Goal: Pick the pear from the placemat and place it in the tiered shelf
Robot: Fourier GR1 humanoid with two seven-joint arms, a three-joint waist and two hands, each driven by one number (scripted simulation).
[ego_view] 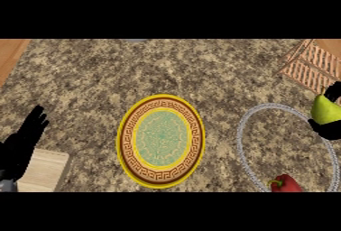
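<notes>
- Fingers [334, 89] of black right hand [329, 129] curled round yellow-green pear [324, 110], right edge.
- Black left hand [23, 140], fingers straight, lower left.
- Silver wire ring [242, 135] holds red pepper [286, 184].

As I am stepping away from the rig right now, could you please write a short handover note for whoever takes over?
Left hand: open, fingers up, resting at the view's left edge beside a pale wooden block.
Right hand: curled round the yellow-green pear at the right edge.
Round yellow-rimmed patterned placemat: mid-counter, and the pear is off it.
Done: pear picked up.
Left: carry it to the slatted orange-brown tiered shelf at the top right and release it there.
Note: a grey wire ring with a red pepper lies near the right hand.
</notes>
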